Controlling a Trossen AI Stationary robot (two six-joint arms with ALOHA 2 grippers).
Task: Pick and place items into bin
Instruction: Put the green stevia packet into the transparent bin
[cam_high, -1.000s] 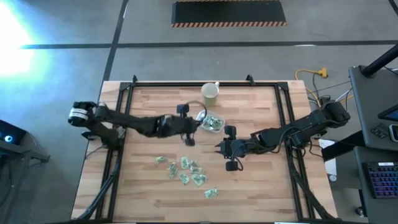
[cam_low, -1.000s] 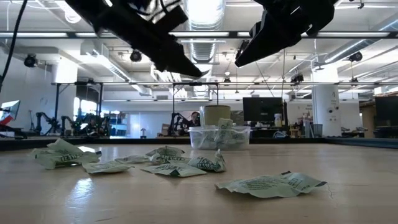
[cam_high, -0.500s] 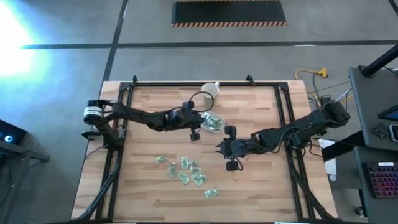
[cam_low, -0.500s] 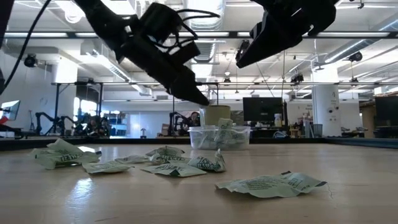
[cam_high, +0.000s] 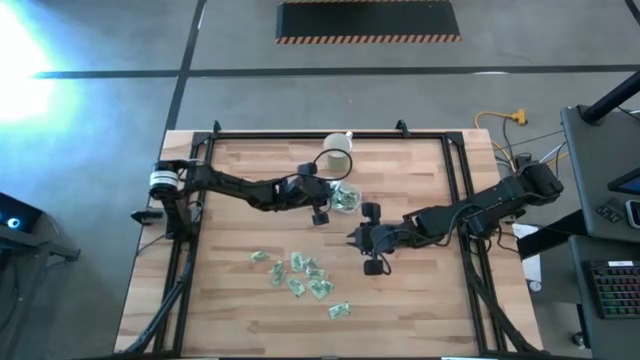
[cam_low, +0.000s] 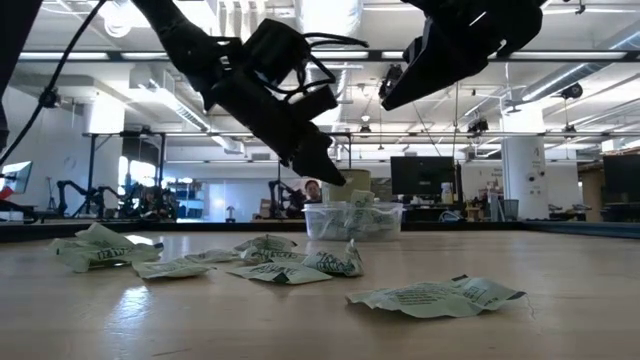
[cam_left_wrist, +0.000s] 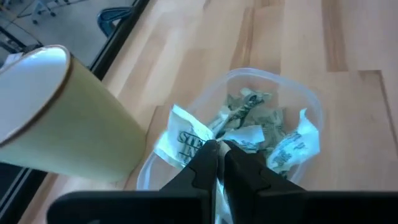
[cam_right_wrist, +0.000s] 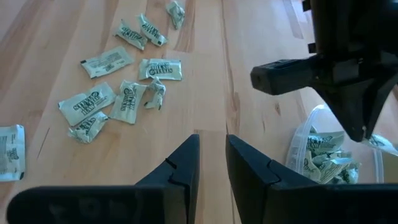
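Overhead, table-level and two wrist views, all sharing the bin (cam_high: 345, 197)

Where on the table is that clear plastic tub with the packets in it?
In the high view the clear plastic tub sits toward the table's far middle, just in front of the cream cup.

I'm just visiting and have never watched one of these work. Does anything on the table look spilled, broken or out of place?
Nothing looks broken. The loose packets scattered on the table are only waiting to be picked up. The left gripper, fingers shut, hangs over the bin, which stands upright with packets inside, beside a cream cup.
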